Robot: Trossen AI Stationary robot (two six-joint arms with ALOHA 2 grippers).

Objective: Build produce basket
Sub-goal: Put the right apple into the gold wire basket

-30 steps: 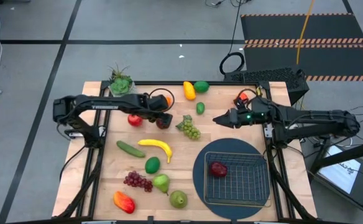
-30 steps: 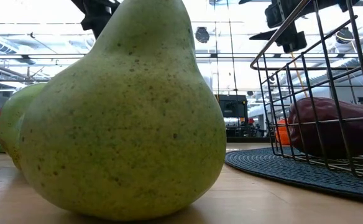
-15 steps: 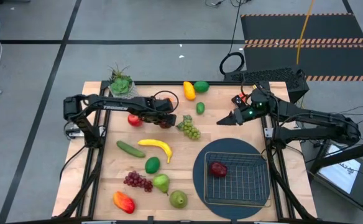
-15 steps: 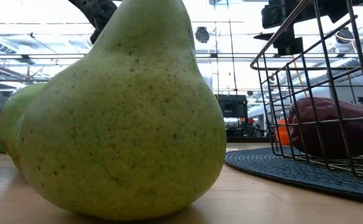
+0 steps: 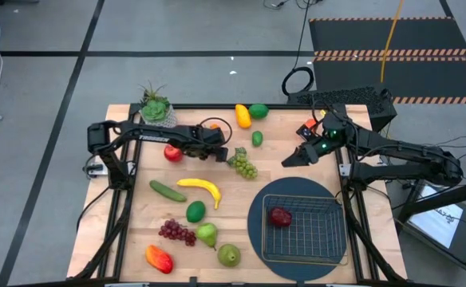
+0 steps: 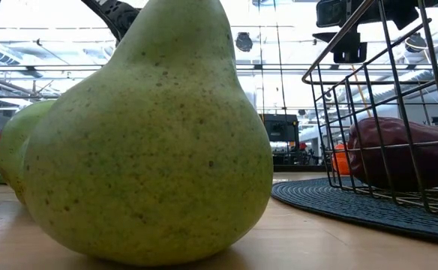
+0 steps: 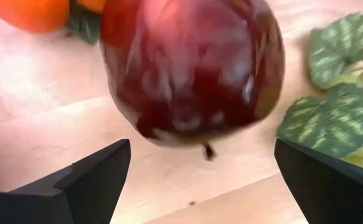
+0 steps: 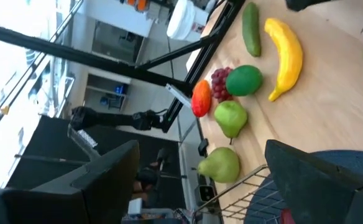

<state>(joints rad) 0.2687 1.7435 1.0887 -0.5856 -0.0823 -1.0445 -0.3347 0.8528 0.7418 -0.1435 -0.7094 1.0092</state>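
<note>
The left gripper (image 5: 227,153) is over the middle of the table (image 5: 137,215), fingers (image 7: 88,177) spread wide with a dark red apple (image 7: 191,68) between them; the wrist view does not show either finger touching it. Green grapes (image 5: 243,165) lie just beside this gripper, and a red apple (image 5: 172,153) lies beside the left arm.

The right gripper (image 5: 290,160) is held above the table near its far right side, fingers apart and holding nothing.

The wire basket (image 5: 329,247) sits on a round dark mat (image 5: 257,223) at the near right of the table. One dark red bell pepper lies inside it.

The other produce lies loose on the table: a banana (image 5: 201,188), a cucumber (image 5: 167,190), a lime (image 5: 195,211), purple grapes (image 5: 177,232) and two pears (image 5: 207,234) (image 5: 229,254). A potted plant (image 5: 155,105) stands at the far left corner.
</note>
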